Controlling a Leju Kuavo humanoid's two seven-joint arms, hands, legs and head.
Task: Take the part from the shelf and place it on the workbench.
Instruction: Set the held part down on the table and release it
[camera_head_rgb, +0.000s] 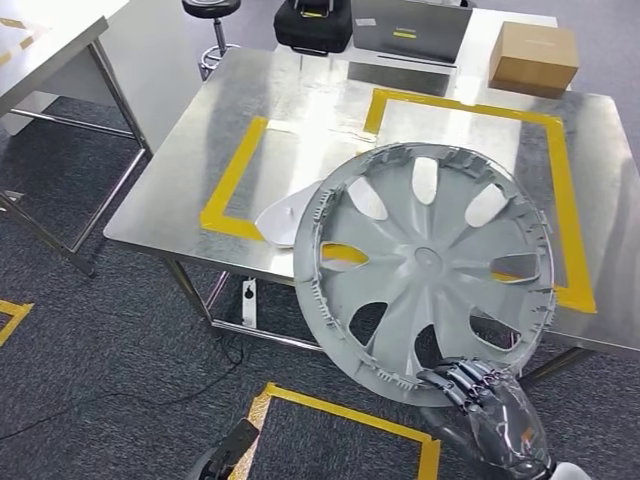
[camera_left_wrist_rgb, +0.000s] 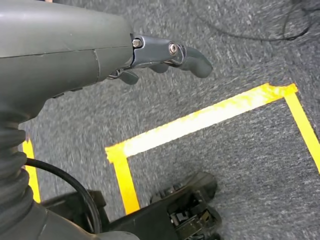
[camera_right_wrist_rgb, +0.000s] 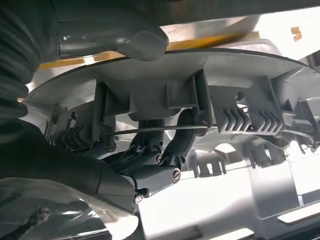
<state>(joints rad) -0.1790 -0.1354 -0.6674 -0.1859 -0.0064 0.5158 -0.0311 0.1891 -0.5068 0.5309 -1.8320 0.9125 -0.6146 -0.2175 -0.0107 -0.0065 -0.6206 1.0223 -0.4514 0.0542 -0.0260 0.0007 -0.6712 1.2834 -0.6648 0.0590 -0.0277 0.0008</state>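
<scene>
Right hand (camera_head_rgb: 494, 405) grips the part (camera_head_rgb: 423, 270), a grey plastic wheel cover, at its near rim. In the right wrist view the thick thumb (camera_right_wrist_rgb: 145, 42) lies on one face of the rim and the dark fingers (camera_right_wrist_rgb: 158, 160) curl under the ribbed back side, so the rim is pinched between them. The cover is carried in the air, tilted, and most of it is already over the front edge of the workbench (camera_head_rgb: 226, 110); it partly covers the yellow tape outline (camera_head_rgb: 234, 175) and a white piece (camera_head_rgb: 283, 215) lying there.

I judge the cover is light and quite stiff, but thin, and its small clips at the rim can break if it is pressed hard. The smooth face may slip, so the ribbed rim is a good place to hold. Because it is held only at one edge, the wide disc may swing or sag.

Left hand (camera_left_wrist_rgb: 166, 55) hangs low over the carpet (camera_left_wrist_rgb: 234, 165), the fingers are loosely stretched and it holds nothing.
</scene>
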